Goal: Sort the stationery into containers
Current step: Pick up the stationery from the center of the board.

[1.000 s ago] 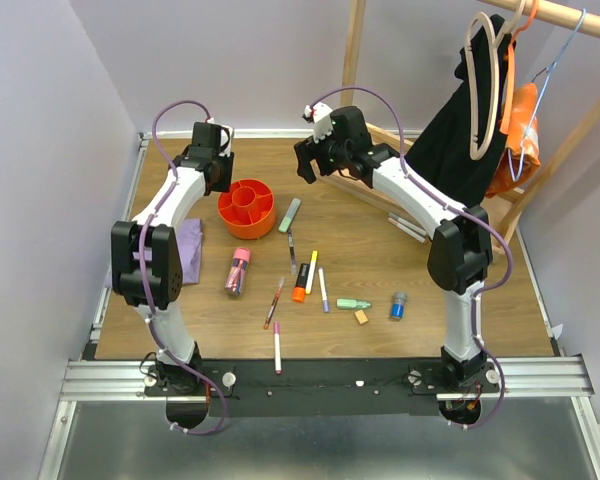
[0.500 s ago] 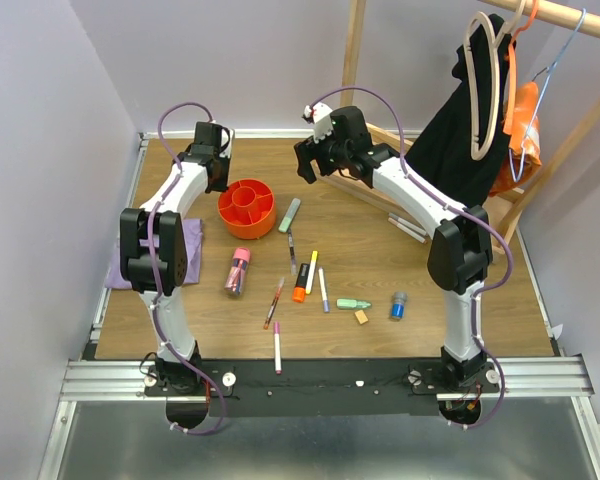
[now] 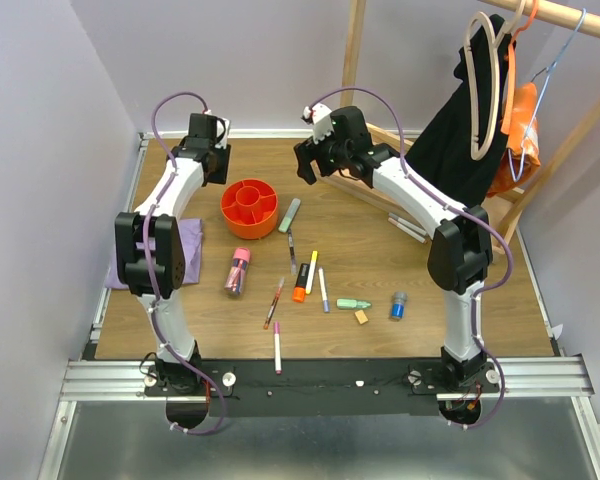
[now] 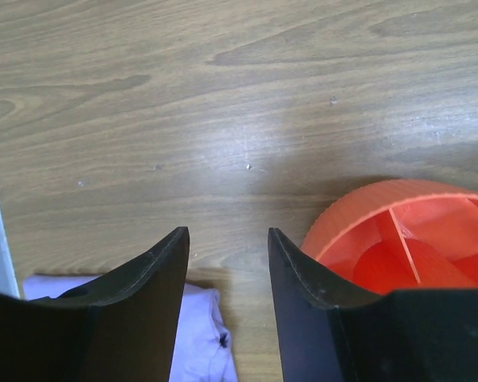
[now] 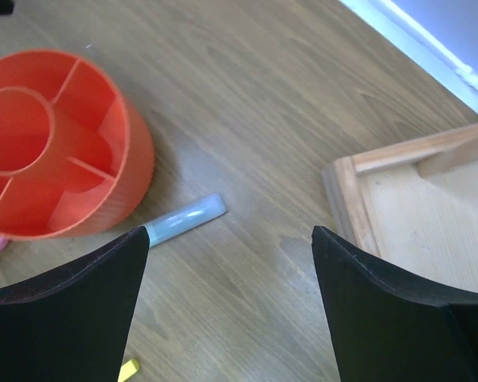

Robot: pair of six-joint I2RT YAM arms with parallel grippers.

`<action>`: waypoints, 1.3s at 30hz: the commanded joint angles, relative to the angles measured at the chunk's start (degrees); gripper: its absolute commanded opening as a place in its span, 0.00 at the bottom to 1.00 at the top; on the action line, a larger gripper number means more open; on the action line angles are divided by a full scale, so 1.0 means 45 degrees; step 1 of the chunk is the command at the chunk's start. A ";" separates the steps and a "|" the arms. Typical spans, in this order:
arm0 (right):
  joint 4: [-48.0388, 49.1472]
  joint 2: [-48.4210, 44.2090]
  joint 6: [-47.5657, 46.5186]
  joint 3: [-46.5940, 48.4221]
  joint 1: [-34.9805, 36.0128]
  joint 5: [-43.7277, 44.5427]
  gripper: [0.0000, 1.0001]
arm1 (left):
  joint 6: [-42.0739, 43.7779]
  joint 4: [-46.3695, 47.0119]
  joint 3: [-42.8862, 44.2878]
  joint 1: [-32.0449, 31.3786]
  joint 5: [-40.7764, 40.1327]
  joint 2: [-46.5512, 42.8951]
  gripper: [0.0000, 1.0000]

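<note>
At the far left a folded purple cloth lies on the wooden surface; it is not part of the sorting. Just past its edge hangs the left pincer, its jaws partly spread with nothing between them, close beside the round orange plastic tub. The compartments of the tub, as far as they show, hold no stationery. On the near side of the tub lies the clear tube with a pink cap. I judge it light but smooth and round, so it may roll, and the middle of its body seems the best place to pinch. Right of the tub, close to its wall, lies a pale green marker. Over it hovers the right pincer, spread wide and empty, between the tub and a wooden rack base. Nearer to the arms the slim pens are scattered, among them a yellow pen and an orange highlighter. They are probably stiff, light and slippery, so each should be taken across the barrel near its middle. Further right are a small tan eraser, low and likely a little soft, and a small blue cylinder.
</note>
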 commanded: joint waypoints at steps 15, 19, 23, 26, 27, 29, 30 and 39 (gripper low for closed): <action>-0.9928 0.4546 -1.5732 0.5975 0.0063 -0.5480 0.82 | 0.0448 -0.0542 -0.1692 0.1949 0.5444 -0.2918 0.77; -0.9738 0.4235 -1.7221 0.4807 0.0122 -0.5478 0.78 | 0.0334 -0.0268 -0.2747 0.1949 0.5801 -0.3602 0.77; -0.8566 0.4117 -1.8098 0.3947 0.0181 -0.5732 0.75 | 0.0372 -0.0365 -0.3139 0.1949 0.5684 -0.3778 0.77; -0.7510 0.4233 -1.8529 0.3767 0.0239 -0.5986 0.74 | 0.0333 -0.0385 -0.3471 0.1949 0.5566 -0.3915 0.77; -0.7295 0.4408 -1.8550 0.3845 0.0259 -0.6083 0.75 | 0.0352 -0.0366 -0.3549 0.1949 0.5585 -0.3954 0.77; -0.6981 0.4682 -1.8608 0.4195 0.0317 -0.6182 0.75 | 0.0333 -0.0385 -0.3764 0.1949 0.5566 -0.4033 0.77; -0.7000 0.5108 -1.8609 0.4758 0.0395 -0.6201 0.75 | 0.0314 -0.0366 -0.3823 0.1949 0.5546 -0.4071 0.77; -0.6434 0.6030 -1.8999 0.4920 0.0649 -0.6377 0.71 | 0.0196 -0.0463 -0.4155 0.2027 0.5390 -0.4247 0.77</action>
